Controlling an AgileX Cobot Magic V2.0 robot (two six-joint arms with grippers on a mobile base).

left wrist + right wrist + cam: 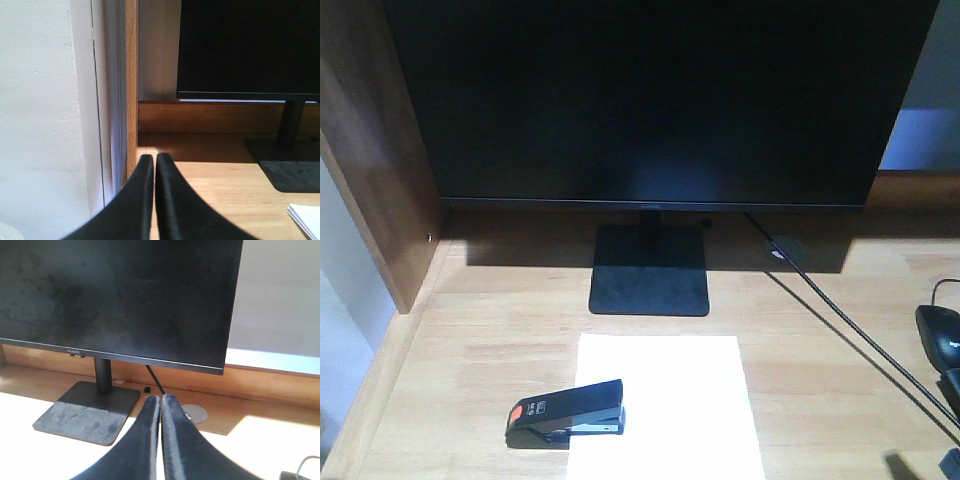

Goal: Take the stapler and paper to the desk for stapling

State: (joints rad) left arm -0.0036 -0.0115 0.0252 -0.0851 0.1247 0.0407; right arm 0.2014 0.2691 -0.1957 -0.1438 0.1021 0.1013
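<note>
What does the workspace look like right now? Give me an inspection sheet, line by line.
Surface: light wooden desk, sunlit in front, shaded under the monitor.
Job's things: black stapler lies with its front end on the left edge of the white paper.
Clutter: black mouse at the right edge.
Grippers: left gripper shut, empty; right gripper shut, empty.
Cables: black cable runs diagonally from behind the monitor toward the right front.
Surroundings: dark monitor on a flat stand; wooden side panel on the left.
</note>
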